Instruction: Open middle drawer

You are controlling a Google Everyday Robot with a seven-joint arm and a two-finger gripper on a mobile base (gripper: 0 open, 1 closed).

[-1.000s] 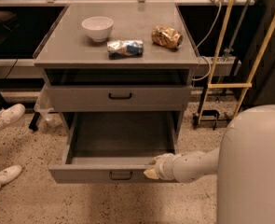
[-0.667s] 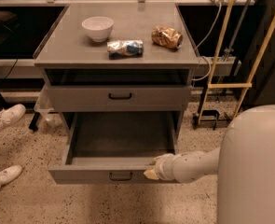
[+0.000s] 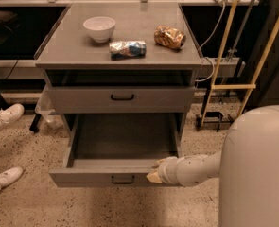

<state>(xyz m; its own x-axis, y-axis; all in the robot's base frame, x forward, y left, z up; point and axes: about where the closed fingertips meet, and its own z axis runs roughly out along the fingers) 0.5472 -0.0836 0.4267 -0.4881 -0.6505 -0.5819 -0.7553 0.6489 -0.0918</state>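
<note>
**Gripper at the front edge of the open middle drawer**

The gripper [image 3: 154,170] is low down, near the floor. It sits at the top front edge of the middle drawer [image 3: 82,178], a bit right of the center, and it looks like it is touching that edge. The gripper is a little apart. A fat white arm [image 3: 196,168] runs from it to the right, to the robot's big round body [image 3: 257,169].

The middle drawer is pulled far out of the grey cabinet [image 3: 187,126], so I can look down into it. Its small black handle [image 3: 122,179] is in the middle of the front, just left of the gripper. Above it, the upper drawer [image 3: 77,100] is pushed in and has a loop handle [image 3: 122,97] of its own.

On the cabinet top [image 3: 143,18] a white bowl [image 3: 100,28] stands at the back left. A shiny blue and silver snack bag [image 3: 127,49] lies on its side in front of the bowl and to its right. A crinkly brown bag [image 3: 170,37] lies further right. The three are apart from each other.

The floor [image 3: 30,207] is speckled. Two white shoes [image 3: 5,117] show at the left edge. Yellow poles [image 3: 226,51] lean beside the cabinet on the right.
</note>
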